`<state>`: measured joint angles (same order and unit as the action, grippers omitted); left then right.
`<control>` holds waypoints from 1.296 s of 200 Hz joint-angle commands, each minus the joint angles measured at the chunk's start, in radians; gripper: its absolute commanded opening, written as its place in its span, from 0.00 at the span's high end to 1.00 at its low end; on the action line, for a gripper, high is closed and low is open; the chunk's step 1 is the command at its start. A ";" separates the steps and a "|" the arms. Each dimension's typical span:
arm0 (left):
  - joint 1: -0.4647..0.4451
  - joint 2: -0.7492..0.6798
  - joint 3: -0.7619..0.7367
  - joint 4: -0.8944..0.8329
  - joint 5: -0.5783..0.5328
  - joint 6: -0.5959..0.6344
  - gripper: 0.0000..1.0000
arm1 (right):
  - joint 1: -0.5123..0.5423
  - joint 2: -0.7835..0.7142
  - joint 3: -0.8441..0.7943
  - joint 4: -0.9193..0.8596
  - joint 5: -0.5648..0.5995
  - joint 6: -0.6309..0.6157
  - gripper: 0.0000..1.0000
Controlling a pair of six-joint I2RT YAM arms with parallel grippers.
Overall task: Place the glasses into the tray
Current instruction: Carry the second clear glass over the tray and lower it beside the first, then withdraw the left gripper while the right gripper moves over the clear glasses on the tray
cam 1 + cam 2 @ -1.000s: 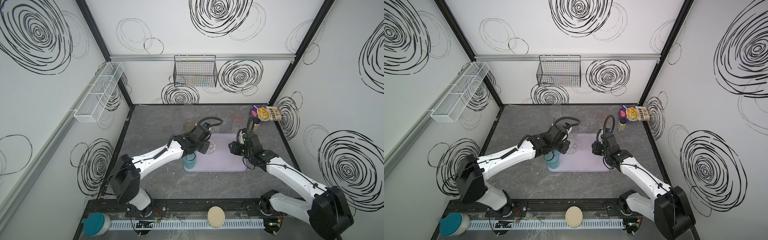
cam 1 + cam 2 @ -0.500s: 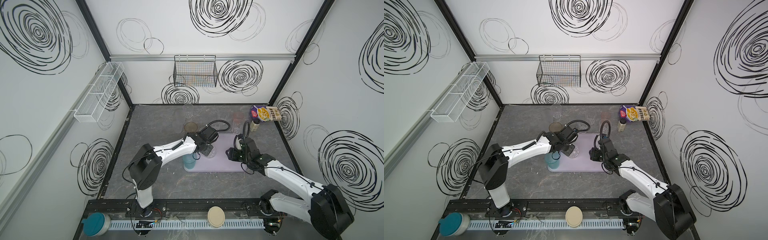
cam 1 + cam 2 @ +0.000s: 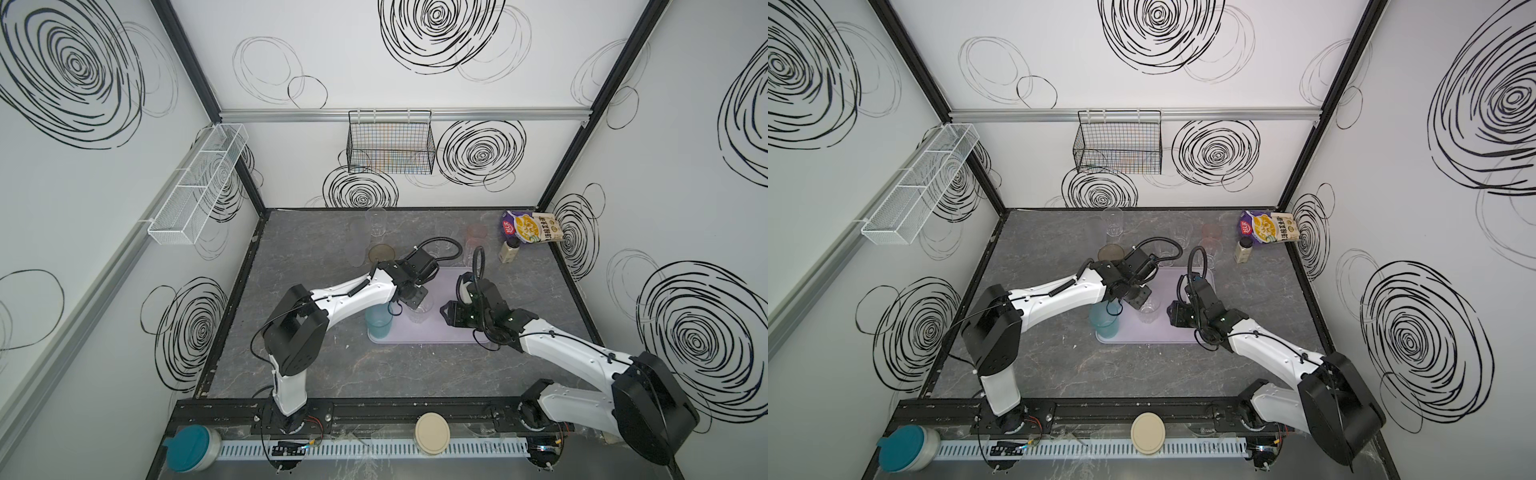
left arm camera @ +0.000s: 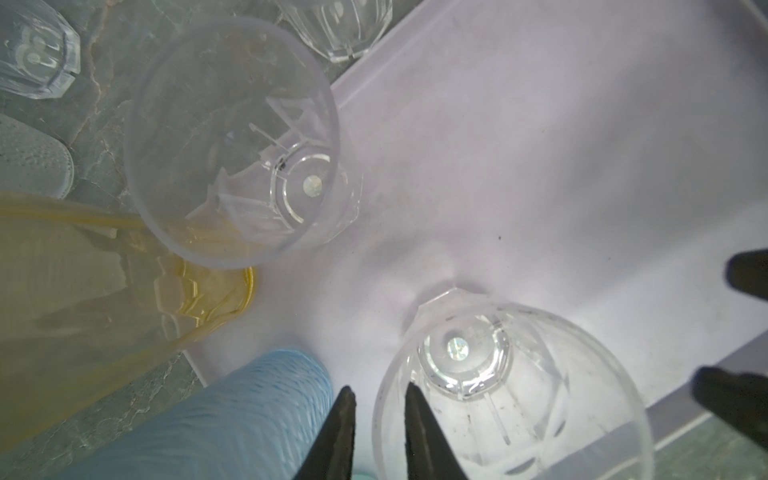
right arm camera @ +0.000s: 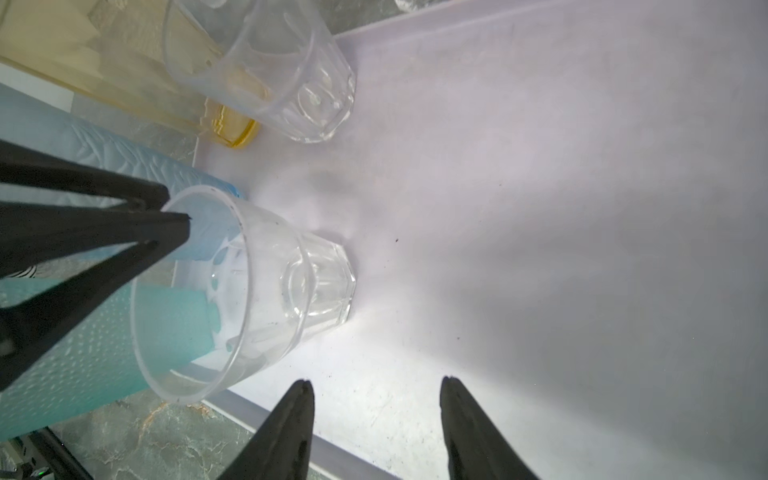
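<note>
Beside the blue-green tumbler (image 3: 378, 324) in the near-left corner of the tray (image 4: 540, 166), my left gripper (image 4: 378, 388) has just let go of the tight pinch it had a second ago. Its fingers (image 4: 336, 436) now stand slightly apart, one inside and one outside the rim of the clear tumbler (image 4: 498, 395), which stands upright on the tray. I take this glass as delivered, so the arm needs to lift straight off the rim without tipping it. To the right, my right gripper (image 5: 376, 380) hovers spread and empty over the tray, while the pink glass (image 3: 476, 233) and other glasses wait on the table (image 3: 316, 374) behind.
</note>
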<state>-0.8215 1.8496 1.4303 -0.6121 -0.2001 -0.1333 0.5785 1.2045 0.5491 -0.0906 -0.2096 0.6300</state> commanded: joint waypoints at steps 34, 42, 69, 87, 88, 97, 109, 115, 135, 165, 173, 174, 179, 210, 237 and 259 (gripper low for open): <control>0.019 -0.085 0.057 0.015 0.060 0.022 0.66 | 0.043 0.050 0.035 0.046 0.004 0.021 0.46; 0.035 -0.123 0.042 0.048 0.113 0.024 0.66 | 0.064 0.047 0.033 0.048 0.015 0.027 0.46; 0.144 -0.309 -0.117 0.244 0.248 -0.030 0.65 | 0.145 -0.003 -0.035 0.158 0.063 0.082 0.46; 0.253 -0.440 -0.269 0.400 0.264 -0.105 0.62 | 0.184 -0.002 -0.054 0.211 0.089 0.117 0.46; 0.259 -0.446 -0.277 0.408 0.264 -0.107 0.61 | 0.185 -0.001 -0.054 0.213 0.091 0.118 0.46; 0.315 -0.501 -0.349 0.473 0.268 -0.138 0.59 | 0.199 0.015 -0.047 0.226 0.108 0.126 0.46; 0.389 -0.551 -0.412 0.518 0.277 -0.170 0.56 | 0.211 0.046 -0.034 0.232 0.132 0.136 0.46; 0.415 -0.567 -0.429 0.528 0.282 -0.177 0.55 | 0.213 0.068 -0.025 0.231 0.141 0.140 0.46; 0.481 -0.598 -0.456 0.532 0.277 -0.178 0.52 | 0.214 0.129 -0.007 0.239 0.144 0.140 0.46; 0.508 -0.623 -0.505 0.584 0.257 -0.188 0.49 | 0.218 0.208 0.034 0.252 0.139 0.125 0.46; 0.511 -0.622 -0.515 0.597 0.263 -0.194 0.48 | 0.218 0.228 0.047 0.249 0.145 0.121 0.46; 0.511 -0.622 -0.516 0.599 0.263 -0.194 0.48 | 0.218 0.230 0.049 0.248 0.146 0.121 0.46; 0.512 -0.620 -0.519 0.600 0.265 -0.194 0.48 | 0.219 0.241 0.058 0.247 0.149 0.119 0.46; 0.519 -0.607 -0.528 0.601 0.268 -0.190 0.47 | 0.217 0.296 0.100 0.259 0.156 0.113 0.46; 0.525 -0.602 -0.543 0.616 0.264 -0.190 0.47 | 0.218 0.337 0.133 0.259 0.157 0.101 0.46; 0.533 -0.592 -0.546 0.618 0.274 -0.196 0.47 | 0.217 0.364 0.155 0.263 0.154 0.097 0.46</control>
<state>-0.3023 1.2510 0.8944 -0.0536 0.0589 -0.3164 0.7918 1.5436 0.6643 0.1516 -0.0776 0.7368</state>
